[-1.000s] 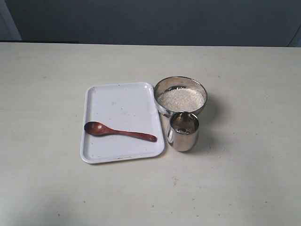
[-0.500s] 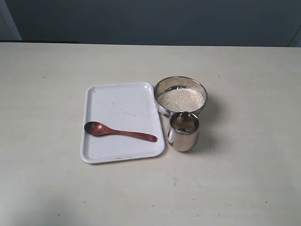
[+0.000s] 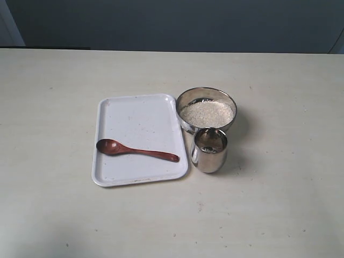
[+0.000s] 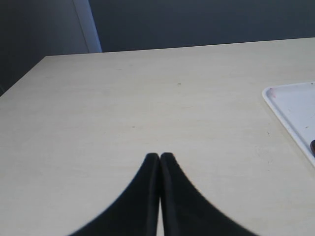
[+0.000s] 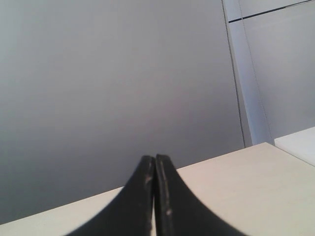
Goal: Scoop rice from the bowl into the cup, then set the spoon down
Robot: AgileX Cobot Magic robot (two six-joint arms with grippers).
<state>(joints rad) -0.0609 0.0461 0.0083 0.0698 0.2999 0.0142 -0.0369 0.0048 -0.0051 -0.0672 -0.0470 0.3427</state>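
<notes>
Lying on a white tray (image 3: 140,115), the glossy wooden spoon (image 3: 137,151) sits beside a round steel bowl (image 3: 232,102) of fine rice (image 3: 207,113); the mirror-bright cup (image 3: 209,156) seems to touch it.
Left gripper (image 4: 160,156) and right gripper (image 5: 155,158) are pinched together, empty.

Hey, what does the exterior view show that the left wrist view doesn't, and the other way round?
Only the exterior view: the round steel bowl of white rice and the small steel cup beside it. Only the left wrist view: the left gripper, its black fingers pressed together. Both: the white rectangular tray, just an edge of it in the wrist view, the dark reddish-brown wooden spoon, just a bit of it there, and the pale beige table.
</notes>
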